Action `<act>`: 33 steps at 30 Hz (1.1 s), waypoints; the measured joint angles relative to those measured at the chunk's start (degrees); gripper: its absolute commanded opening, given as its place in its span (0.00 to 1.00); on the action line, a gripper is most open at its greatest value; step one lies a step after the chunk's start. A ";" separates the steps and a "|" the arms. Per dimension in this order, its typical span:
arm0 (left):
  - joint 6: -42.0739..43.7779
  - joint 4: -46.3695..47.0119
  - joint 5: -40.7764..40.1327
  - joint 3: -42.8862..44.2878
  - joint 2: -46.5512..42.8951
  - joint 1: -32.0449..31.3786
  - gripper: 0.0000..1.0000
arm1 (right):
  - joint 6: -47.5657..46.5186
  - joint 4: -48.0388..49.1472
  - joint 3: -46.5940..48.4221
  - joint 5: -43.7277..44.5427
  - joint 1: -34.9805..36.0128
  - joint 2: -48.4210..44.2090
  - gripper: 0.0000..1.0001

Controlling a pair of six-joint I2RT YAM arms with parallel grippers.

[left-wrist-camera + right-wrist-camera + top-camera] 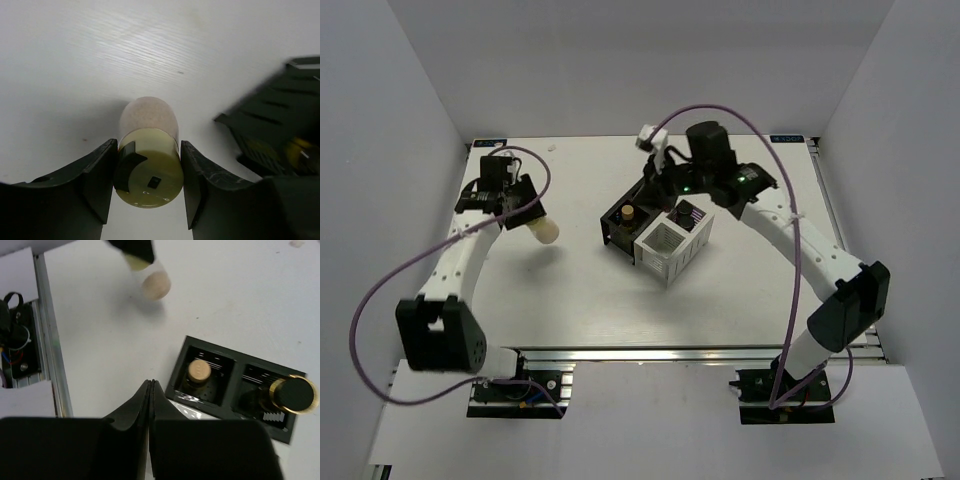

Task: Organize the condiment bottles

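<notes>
My left gripper point(525, 210) is shut on a pale cream bottle point(546, 231) with a flat yellow cap, held tilted above the table at the left. In the left wrist view the bottle point(149, 172) sits between both fingers of that gripper point(149, 146). My right gripper point(658, 190) is shut and empty, hovering at the rack's far side; its fingers point(151, 390) press together. The rack's black half point(227, 415) holds a cork-topped bottle point(199, 371) and a dark-capped, gold-rimmed bottle point(294, 394). The cork top also shows from above point(629, 212).
The rack's white half point(670, 248) adjoins the black half point(618, 232) at mid-table. The rack's black corner shows at the right of the left wrist view point(280, 135). Aluminium rails line the table's near edge point(650, 355) and right edge point(830, 210).
</notes>
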 measured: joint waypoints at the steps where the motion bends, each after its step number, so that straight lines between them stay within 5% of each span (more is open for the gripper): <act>1: -0.22 -0.26 0.72 -0.33 -2.75 -1.53 0.00 | 1.09 0.11 0.39 -0.70 -1.44 -0.52 0.00; 7: -2.58 -0.09 6.84 -0.59 -19.39 -15.61 0.00 | 7.21 2.86 1.53 -4.17 -12.66 -5.33 0.00; 11: -4.24 -0.26 9.86 2.36 -21.38 -24.98 0.00 | 9.92 6.21 1.05 -4.50 -18.91 -8.59 0.00; 19: -3.13 -2.47 7.80 19.74 -3.48 -43.23 0.00 | 14.47 11.10 -4.35 -4.94 -27.54 -13.55 0.00; 33: 3.52 -5.46 -0.31 28.09 15.91 -45.05 0.00 | 15.10 12.00 -16.37 -5.38 -31.63 -20.63 0.00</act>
